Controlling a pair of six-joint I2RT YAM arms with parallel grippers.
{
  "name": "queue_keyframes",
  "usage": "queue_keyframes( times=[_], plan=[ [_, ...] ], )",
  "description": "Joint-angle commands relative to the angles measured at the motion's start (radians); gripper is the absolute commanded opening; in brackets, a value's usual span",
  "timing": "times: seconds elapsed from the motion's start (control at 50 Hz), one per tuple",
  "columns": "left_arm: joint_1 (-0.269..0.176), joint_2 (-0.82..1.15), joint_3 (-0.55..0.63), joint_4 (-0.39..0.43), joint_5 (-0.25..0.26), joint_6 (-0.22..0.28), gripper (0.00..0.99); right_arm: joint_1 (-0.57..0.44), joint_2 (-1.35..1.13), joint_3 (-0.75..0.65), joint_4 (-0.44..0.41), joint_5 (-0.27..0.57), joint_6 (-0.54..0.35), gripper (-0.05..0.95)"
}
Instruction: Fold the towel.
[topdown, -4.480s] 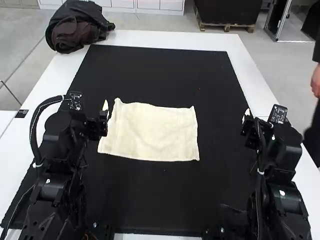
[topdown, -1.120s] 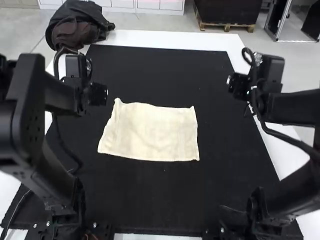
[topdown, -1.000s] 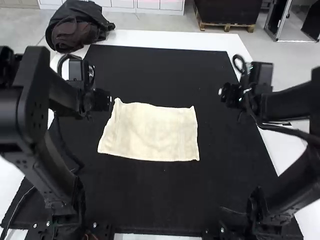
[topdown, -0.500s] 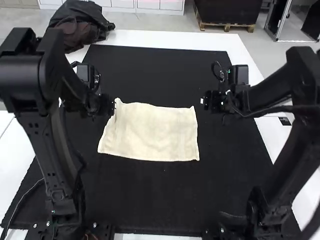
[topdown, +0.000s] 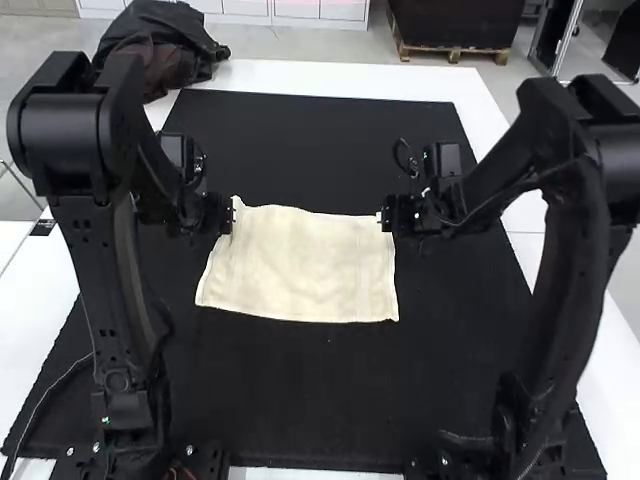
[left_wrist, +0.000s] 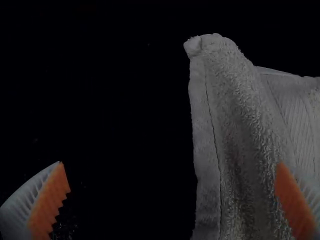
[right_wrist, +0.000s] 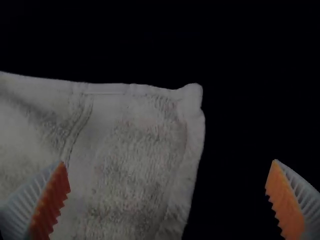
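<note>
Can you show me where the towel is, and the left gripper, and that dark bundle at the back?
Towel (topdown: 300, 265): high view, middle of the cloth.
Left gripper (left_wrist: 170, 163): left wrist view, between its two fingertips.
Dark bundle (topdown: 172, 35): high view, near its middle.

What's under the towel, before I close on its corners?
The towel lies spread on the black mat, which shows around its edges. Whether anything else is beneath, I can't tell: the cloth covers it.
</note>
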Motion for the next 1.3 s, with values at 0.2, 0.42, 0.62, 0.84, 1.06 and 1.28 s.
queue_keyframes(
  times=[0.2, 0.42, 0.62, 0.84, 1.06, 1.28],
  plan=[
    [-0.001, 0.058, 0.067, 0.023, 0.016, -0.006, 0.957, 0.026, 0.073, 0.056, 0.030, -0.005, 0.037, 0.91],
    [-0.002, 0.101, 0.088, 0.036, 0.018, -0.006, 0.957, 0.026, 0.119, 0.066, 0.039, -0.002, 0.035, 0.91],
    [-0.004, 0.115, 0.105, 0.033, 0.018, -0.008, 0.957, 0.026, 0.143, 0.071, 0.052, -0.002, 0.037, 0.91],
    [-0.042, 0.132, 0.098, 0.024, 0.018, -0.008, 0.957, 0.026, 0.162, 0.073, 0.052, -0.004, 0.037, 0.91],
    [-0.056, 0.172, 0.104, 0.023, 0.016, -0.009, 0.959, 0.026, 0.162, 0.074, 0.056, -0.004, 0.037, 0.91],
    [-0.056, 0.195, 0.098, 0.024, 0.012, -0.006, 0.957, 0.026, 0.163, 0.069, 0.055, -0.024, 0.037, 0.91]
  ],
)
